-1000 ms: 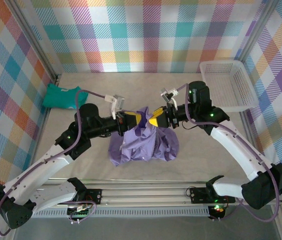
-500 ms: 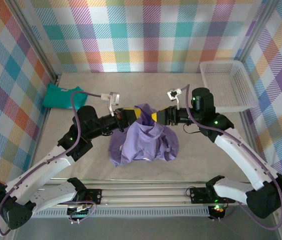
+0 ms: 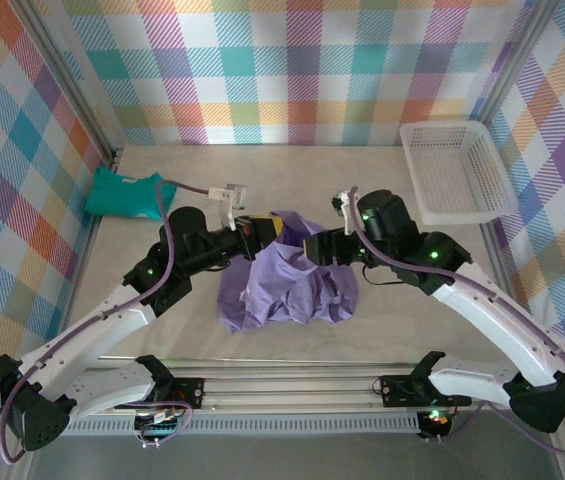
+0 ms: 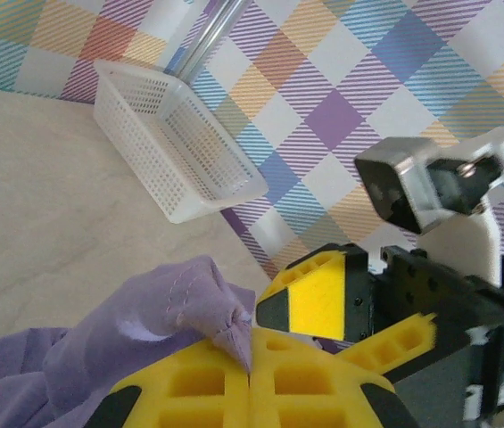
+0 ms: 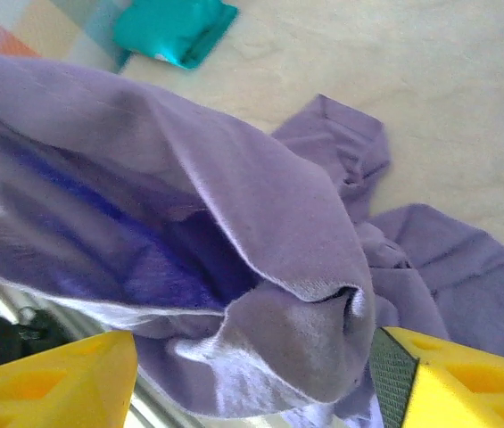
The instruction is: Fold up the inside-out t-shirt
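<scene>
While the teal folded cloth [image 3: 122, 193] lies against the left wall of the table [image 3: 292, 175], your left gripper [image 3: 262, 228] has its jaws pressed together on a peak of the lavender t-shirt [image 3: 287, 285]. It holds that fold up above the crumpled heap at the table's middle. From the left wrist, the yellow fingers [image 4: 189, 383] meet with a pinch of purple fabric caught in the seam between them. Just to its right, your right gripper [image 3: 314, 245] faces the same raised fold with jaws spread wide. From its own wrist, bunched cloth hangs between its two fingers [image 5: 55, 374]; whether either touches it cannot be told. The white mesh basket [image 3: 457, 170] sits in the far right corner, well apart from the shirt.
</scene>
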Robot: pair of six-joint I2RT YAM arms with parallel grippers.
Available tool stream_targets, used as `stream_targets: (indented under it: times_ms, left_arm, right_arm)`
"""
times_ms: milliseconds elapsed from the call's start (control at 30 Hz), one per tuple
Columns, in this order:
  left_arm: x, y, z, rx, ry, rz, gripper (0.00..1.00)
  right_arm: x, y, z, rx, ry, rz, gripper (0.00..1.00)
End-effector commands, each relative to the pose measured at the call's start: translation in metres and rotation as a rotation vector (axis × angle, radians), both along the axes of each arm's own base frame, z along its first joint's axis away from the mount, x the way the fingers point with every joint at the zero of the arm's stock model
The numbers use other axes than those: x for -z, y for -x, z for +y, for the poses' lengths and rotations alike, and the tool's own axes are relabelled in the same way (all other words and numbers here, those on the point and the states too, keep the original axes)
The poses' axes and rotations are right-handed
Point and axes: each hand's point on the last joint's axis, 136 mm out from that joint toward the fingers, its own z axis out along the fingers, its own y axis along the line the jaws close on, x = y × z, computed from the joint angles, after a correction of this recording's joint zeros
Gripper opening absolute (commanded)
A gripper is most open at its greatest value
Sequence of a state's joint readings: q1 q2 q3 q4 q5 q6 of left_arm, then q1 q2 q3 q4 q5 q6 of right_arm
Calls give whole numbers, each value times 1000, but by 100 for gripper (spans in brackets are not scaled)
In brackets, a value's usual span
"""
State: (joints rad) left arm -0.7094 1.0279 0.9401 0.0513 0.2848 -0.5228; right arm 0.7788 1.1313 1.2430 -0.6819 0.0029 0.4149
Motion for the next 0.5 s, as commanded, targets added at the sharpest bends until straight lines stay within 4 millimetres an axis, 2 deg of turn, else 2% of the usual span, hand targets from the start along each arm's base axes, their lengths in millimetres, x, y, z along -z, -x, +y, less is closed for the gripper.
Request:
stream_targets:
  times_ms: [0,133,333,467]
  left_arm:
    - [-20,0,0,-5,8,-60,0]
    - [-18,0,-1,-2,2,-62,0]
    - [-15,2,0,-2,-12,-68,0]
    - [-14,3,-1,1,-15,-68,0]
  right_arm:
    - [16,-11,-12,122,128,3,73]
    - [21,-17,0,131,121,11,72]
    - [12,-27,-3,189,81,-39,66]
    - [8,-30,-7,209,65,-66,50]
